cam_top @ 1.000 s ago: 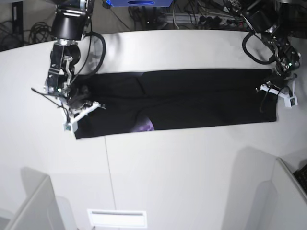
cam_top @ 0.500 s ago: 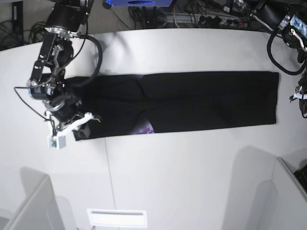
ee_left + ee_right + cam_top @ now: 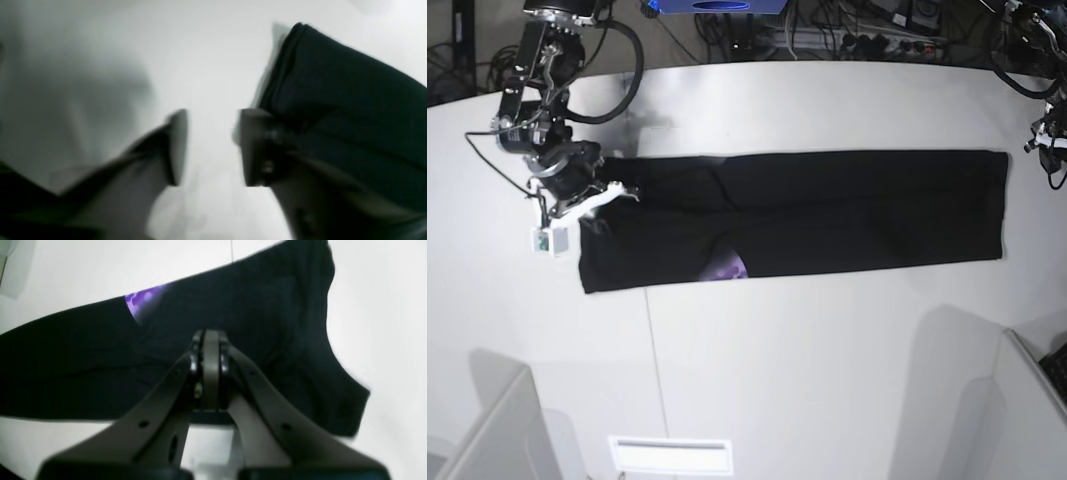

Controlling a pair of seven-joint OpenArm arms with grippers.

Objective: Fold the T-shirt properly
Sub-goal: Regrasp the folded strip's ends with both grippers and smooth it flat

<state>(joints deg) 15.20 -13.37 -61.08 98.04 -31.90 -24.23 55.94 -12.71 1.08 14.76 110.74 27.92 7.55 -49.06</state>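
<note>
Lying nearest the base camera, a wide bare stretch of the white desk [image 3: 807, 360] ran from the front edge up to the T-shirt [image 3: 827, 210], leaving open room on that side; a narrower bare band lay beyond it toward the cables at the back. The T-shirt was folded into a long black strip with its long axis running side to side across the desk, one short end squared off near the desk's right edge in the base view, the other under the right hand [image 3: 585, 205]. A small purple patch of print [image 3: 727, 266] peeked out along its near edge. The right wrist view showed what the base view could not: the right hand [image 3: 210, 350] was clenched, fingers pressed together above the black cloth, with nothing visibly between them. The left wrist view, blurred, showed the left hand [image 3: 211, 146] released, its fingers apart over bare desk, just beside the shirt's folded end. In the base view that hand was only partly seen at the far right edge.
</note>
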